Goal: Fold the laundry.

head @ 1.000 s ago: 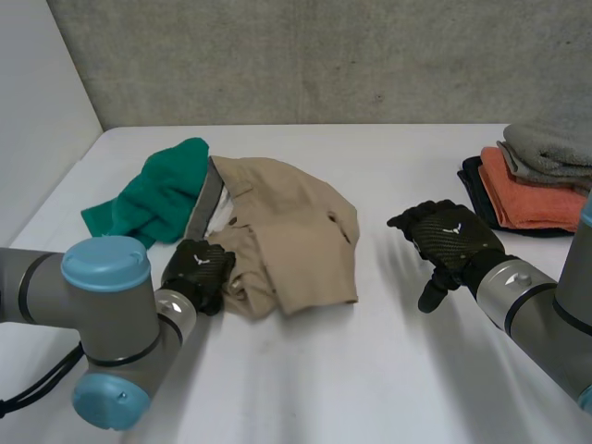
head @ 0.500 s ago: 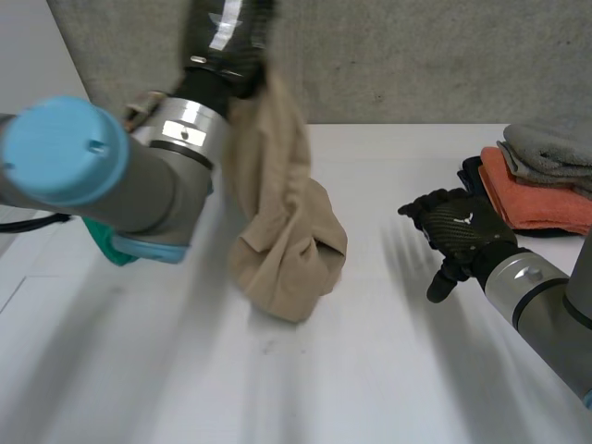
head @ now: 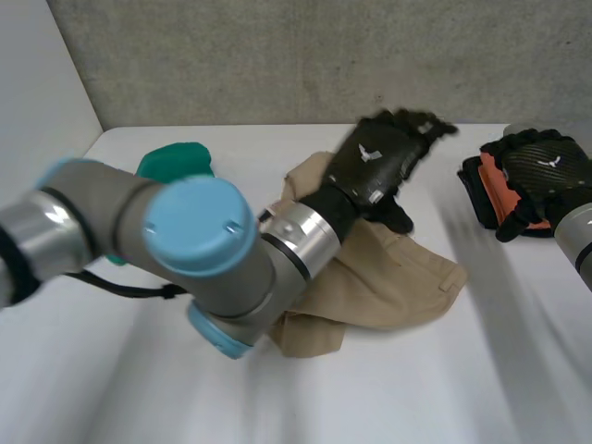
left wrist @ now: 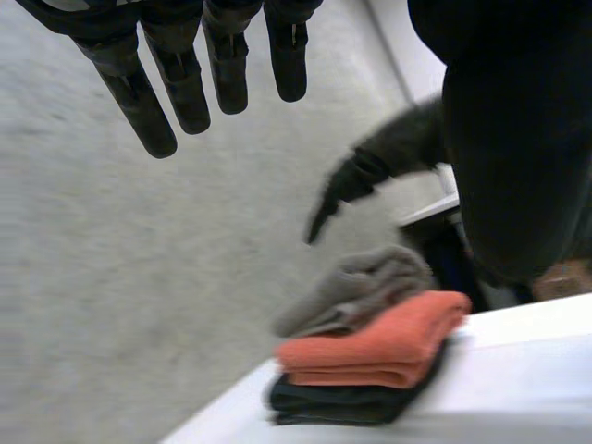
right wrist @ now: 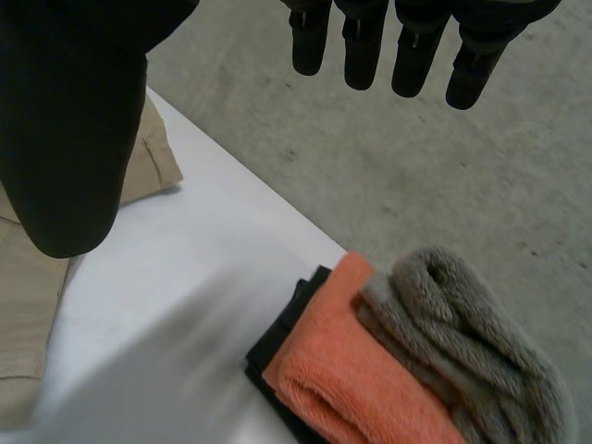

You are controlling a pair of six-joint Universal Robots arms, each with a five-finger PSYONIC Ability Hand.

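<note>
We flung the cloth (head: 398, 277) across the middle of the table (head: 462, 388); left hand (head: 377, 159) hangs over it, spread and empty, right hand (head: 541, 171) spread too. Flattening probably comes next.

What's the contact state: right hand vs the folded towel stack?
Apart. In the right wrist view, straight fingers of the right hand sit clear of the folded towel stack, with grey wall visible between them.

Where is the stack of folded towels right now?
In the head view, the stack of folded towels sits at the far right edge of the table, partly covered by the right hand, with the beige garment to its left.
</note>
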